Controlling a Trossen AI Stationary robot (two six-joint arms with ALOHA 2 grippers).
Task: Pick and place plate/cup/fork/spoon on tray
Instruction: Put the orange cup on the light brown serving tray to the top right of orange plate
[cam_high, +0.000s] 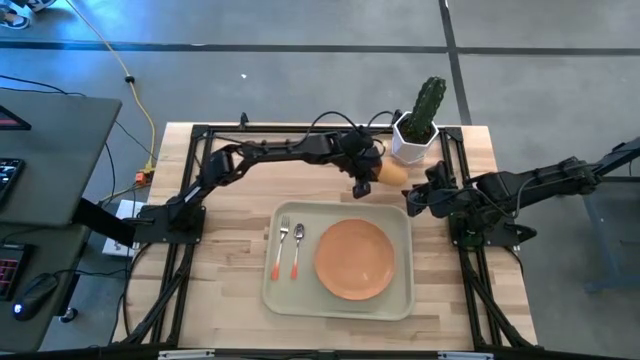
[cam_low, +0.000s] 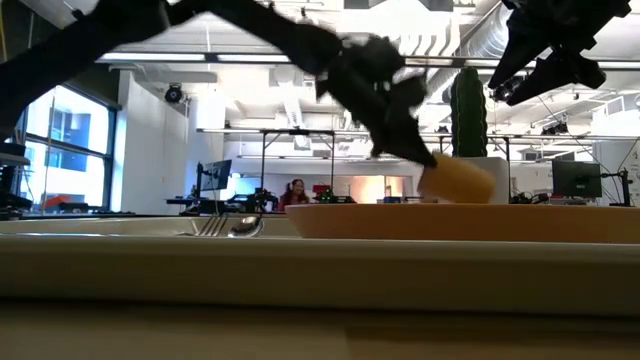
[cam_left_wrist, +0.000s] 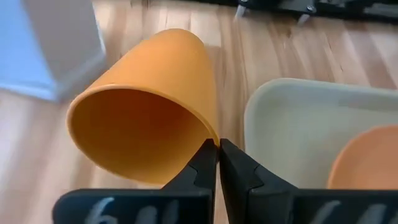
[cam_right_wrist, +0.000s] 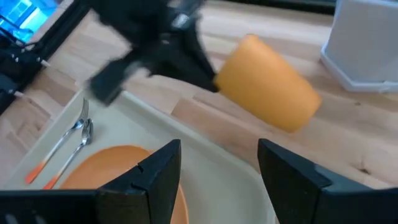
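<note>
Pinched by its rim in the left gripper (cam_left_wrist: 217, 163), the small orange plastic cup (cam_left_wrist: 146, 106) hangs tilted just past the far edge of the pale rectangular plastic tray (cam_high: 400, 215), likely headed for bare tray floor. Round orange plate (cam_high: 354, 259), fork (cam_high: 279, 246) and spoon (cam_high: 297, 248) already lie inside. Beside the tray, the right gripper (cam_right_wrist: 217, 163) waits, fingers apart.

High view straight down; low view level at tray (cam_low: 300, 265) rim; both wrist views close on cup (cam_left_wrist: 146, 106)

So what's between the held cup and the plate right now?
Only bare wood and the tray's rim separate cup, pinched by left gripper, from plate; high view.
</note>
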